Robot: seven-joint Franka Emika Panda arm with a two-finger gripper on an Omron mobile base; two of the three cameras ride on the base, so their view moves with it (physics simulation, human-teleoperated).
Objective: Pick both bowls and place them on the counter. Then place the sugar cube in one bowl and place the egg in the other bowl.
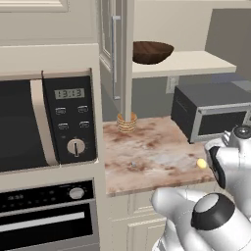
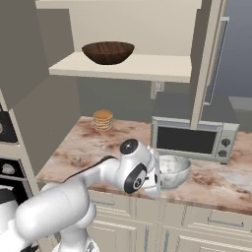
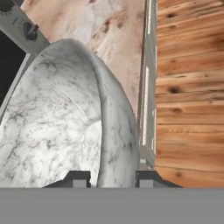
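My gripper is shut on the rim of the pale grey mottled bowl, one finger inside it and one outside. That bowl is low at the counter's front edge, before the toaster oven; I cannot tell whether it rests on the slab. The dark brown wooden bowl stands on the cream shelf above. A pale yellow egg lies on the counter near its front right. The sugar cube, a tiny grey speck, lies mid-counter.
A stack of pancakes stands at the back of the counter. The toaster oven takes the right side. A built-in microwave and oven wall off the left. An open cabinet door hangs by the shelf.
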